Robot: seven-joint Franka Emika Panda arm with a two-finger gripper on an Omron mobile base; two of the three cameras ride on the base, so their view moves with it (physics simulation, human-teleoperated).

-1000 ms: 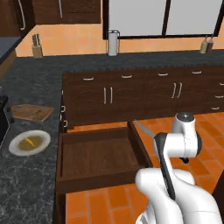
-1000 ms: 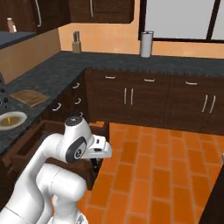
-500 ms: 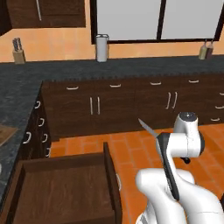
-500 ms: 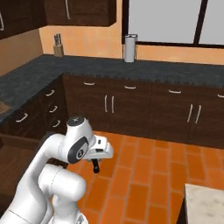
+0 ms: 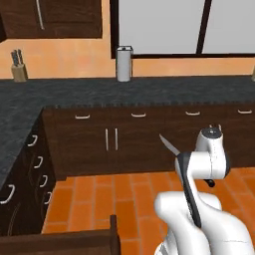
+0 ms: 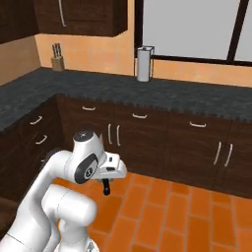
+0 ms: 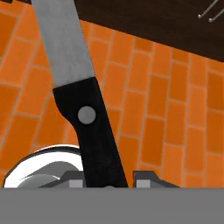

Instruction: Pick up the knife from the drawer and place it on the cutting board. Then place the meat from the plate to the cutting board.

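1. Left base view: the knife (image 5: pixel 169 145) is sticking up toward 11 o'clock from behind the white arm, its silver blade pointing at the dark cabinets. The corner of the open drawer (image 5: pixel 74 241) is showing at 7 o'clock. On the dark table (image 5: pixel 149 89), a white cylinder (image 5: pixel 124 63) is standing at 12 o'clock and a knife block (image 5: pixel 19 67) at 10 o'clock.
2. Right base view: the jaws (image 6: pixel 106 189) are hanging at 7 o'clock from the picture's centre, over the orange tile floor (image 6: pixel 187 216) — the cylinder (image 6: pixel 144 63) is standing at 12 o'clock, the block (image 6: pixel 57 58) at 10 o'clock.
3. Hand view: the jaws (image 7: pixel 108 183) are clamping the knife's black handle (image 7: pixel 94 135) — the blade (image 7: pixel 61 41) is running up toward 11 o'clock over the floor tiles.
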